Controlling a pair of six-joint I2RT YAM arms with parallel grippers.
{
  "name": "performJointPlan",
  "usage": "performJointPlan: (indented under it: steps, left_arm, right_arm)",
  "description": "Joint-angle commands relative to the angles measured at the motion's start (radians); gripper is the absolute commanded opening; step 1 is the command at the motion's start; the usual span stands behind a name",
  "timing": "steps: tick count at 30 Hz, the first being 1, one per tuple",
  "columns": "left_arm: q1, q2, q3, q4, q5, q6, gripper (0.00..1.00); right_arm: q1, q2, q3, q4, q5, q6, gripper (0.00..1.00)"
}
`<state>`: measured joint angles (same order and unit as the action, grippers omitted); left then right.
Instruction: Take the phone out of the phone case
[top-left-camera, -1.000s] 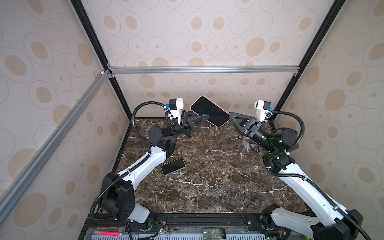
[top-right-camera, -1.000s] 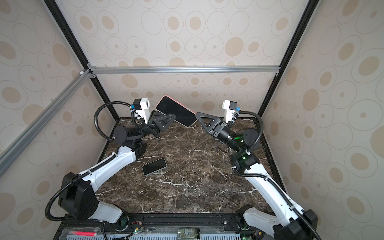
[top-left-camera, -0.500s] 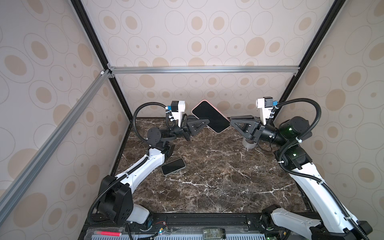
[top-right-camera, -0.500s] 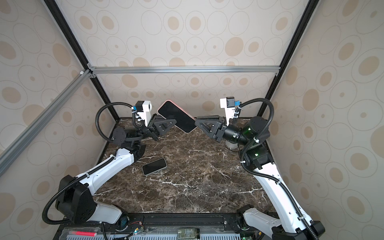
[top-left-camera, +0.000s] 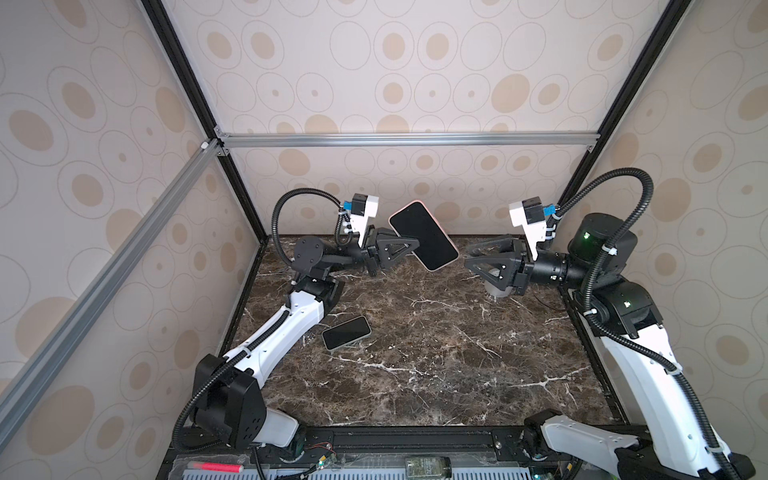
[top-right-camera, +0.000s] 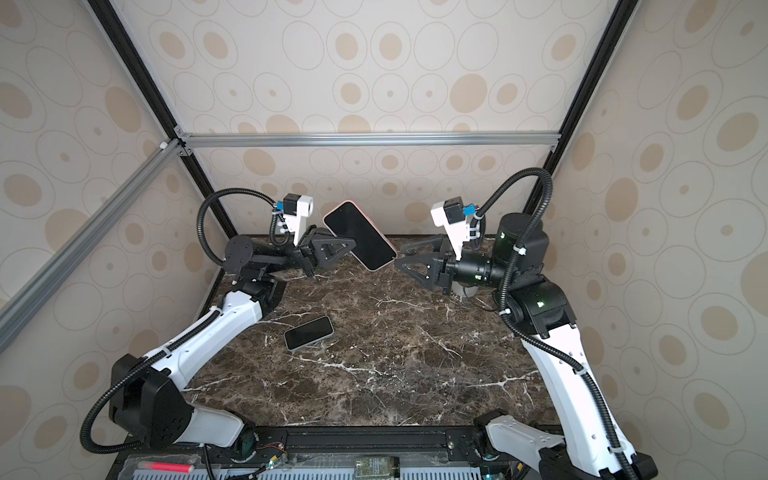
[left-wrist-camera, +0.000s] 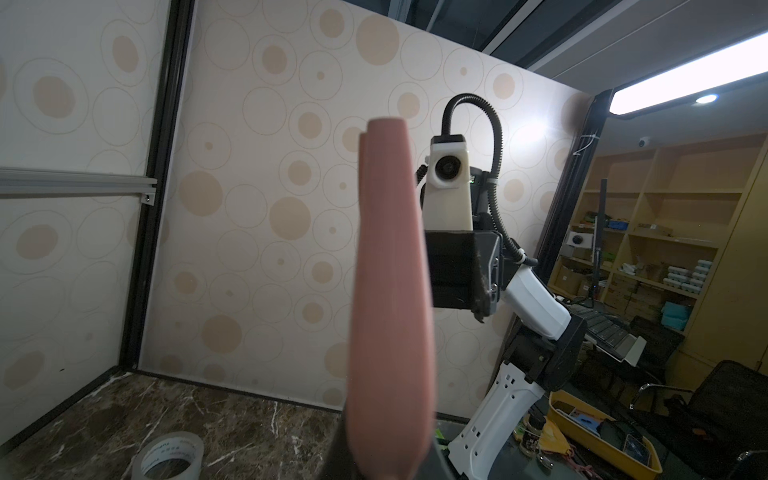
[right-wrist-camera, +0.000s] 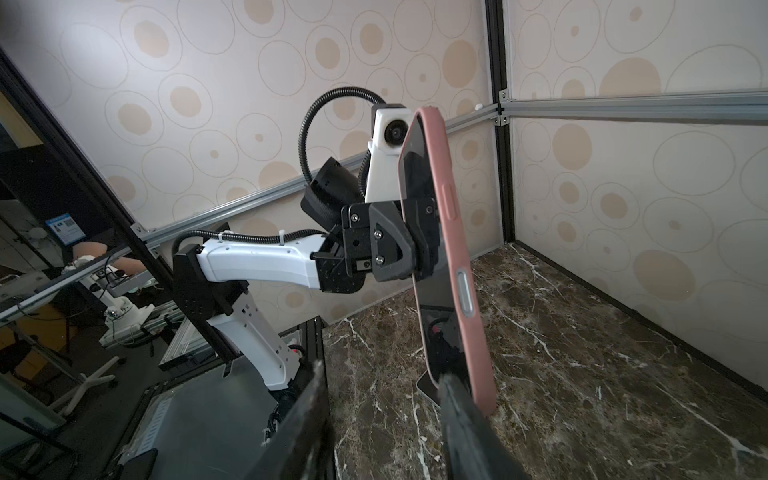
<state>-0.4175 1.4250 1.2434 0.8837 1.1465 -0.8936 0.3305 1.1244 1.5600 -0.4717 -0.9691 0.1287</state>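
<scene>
The left jaws were clamped on the phone (top-left-camera: 424, 235) and held it in the air over the far edge of the tabletop (top-left-camera: 415, 374), at about 12 o'clock in both top views. The phone sat inside the pink case (right-wrist-camera: 453, 232), which covered its back and edges. Its dark screen faced up toward the top cameras. Its long axis was tilted, running from 11 o'clock down to 5 o'clock in both top views.

The grip was near mid-length, on the long edge toward 8 o'clock. One finger (right-wrist-camera: 419, 237) lay on the screen. The other was hidden behind the case.

The right jaws stood apart and reached in from 3 o'clock, level with the left ones. Their tips were just beside the phone's lower end, at its 5 o'clock corner. In the right wrist view that end was at the right-hand finger, which overlapped the case's corner. I could not tell whether it touched.

A second phone (top-left-camera: 346, 332) lay flat and screen up at 9 o'clock from the tabletop's middle, well apart from the held one and near the left arm. A tape roll (top-left-camera: 498, 286) stood at 2 o'clock, under the right jaws.
</scene>
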Motion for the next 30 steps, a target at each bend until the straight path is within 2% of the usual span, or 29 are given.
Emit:
performJointPlan:
  steps: [1, 7, 9, 12, 18, 25, 30]
  left_arm:
    - [0.039, -0.046, 0.112, -0.265, 0.100, 0.156, 0.00]
    - [0.067, -0.041, 0.114, -0.194, 0.214, 0.075, 0.00]
    - [0.073, -0.034, 0.123, -0.196, 0.253, 0.065, 0.00]
    - [0.081, -0.018, 0.124, -0.183, 0.295, 0.042, 0.00]
    - [0.091, 0.010, 0.114, -0.119, 0.320, -0.015, 0.00]
    - [0.106, 0.022, 0.110, -0.132, 0.324, -0.020, 0.00]
    - [0.121, 0.026, 0.114, -0.182, 0.325, 0.009, 0.00]
  right_arm:
    - [-0.005, 0.026, 0.025, -0.186, -0.026, -0.199, 0.47]
    - [-0.004, 0.065, 0.027, -0.268, -0.026, -0.340, 0.49]
    - [0.001, 0.076, 0.026, -0.293, -0.027, -0.404, 0.53]
    - [0.040, 0.109, 0.054, -0.342, 0.007, -0.484, 0.53]
    - [0.115, 0.213, 0.167, -0.505, 0.069, -0.662, 0.54]
    - [0.125, 0.249, 0.215, -0.558, 0.060, -0.751, 0.46]
    - [0.140, 0.288, 0.262, -0.632, 0.071, -0.791, 0.46]
